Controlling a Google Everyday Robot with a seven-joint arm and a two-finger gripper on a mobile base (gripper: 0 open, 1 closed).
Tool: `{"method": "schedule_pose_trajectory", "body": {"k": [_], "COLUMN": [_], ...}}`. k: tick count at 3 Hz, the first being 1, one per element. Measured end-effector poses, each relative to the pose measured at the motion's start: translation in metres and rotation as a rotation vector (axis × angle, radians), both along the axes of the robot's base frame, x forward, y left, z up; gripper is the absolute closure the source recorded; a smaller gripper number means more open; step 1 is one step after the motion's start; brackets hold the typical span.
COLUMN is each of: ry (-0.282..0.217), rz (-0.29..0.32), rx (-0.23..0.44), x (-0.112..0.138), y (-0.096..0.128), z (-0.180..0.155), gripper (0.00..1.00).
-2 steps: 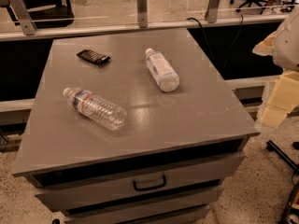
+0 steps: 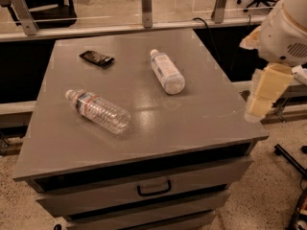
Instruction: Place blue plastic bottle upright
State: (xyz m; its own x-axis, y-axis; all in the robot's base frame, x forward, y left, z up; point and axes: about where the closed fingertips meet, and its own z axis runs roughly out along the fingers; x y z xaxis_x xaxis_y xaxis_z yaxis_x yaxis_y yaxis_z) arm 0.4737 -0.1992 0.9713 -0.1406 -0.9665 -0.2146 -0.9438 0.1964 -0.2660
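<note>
Camera view gave us the blue plastic bottle [image 2: 167, 72] lying on its side near the middle of the grey cabinet top [image 2: 206, 114], white cap toward the far edge, well apart from the ribbed bottle [image 2: 99, 111]. The gripper [image 2: 265, 94] hung off the cabinet's right side, beyond the edge; whether it was released or clenched we could not tell. We judged the bottle light, smooth, apt to roll and to dent under pressure, so we favoured grasping across the labelled mid-body, not the cap.
</note>
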Motion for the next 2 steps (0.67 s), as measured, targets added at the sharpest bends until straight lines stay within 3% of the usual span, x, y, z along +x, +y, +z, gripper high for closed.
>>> {"method": "schedule_pose_trajectory", "body": {"k": [1,2], "ry": [0.0,0.008], "rz": [0.087,0.135], "rx": [0.026,0.07], "x": [0.051,0.104], "y": [0.031,0.061], "z": [-0.008,-0.014], "gripper": [0.0,0.0]}}
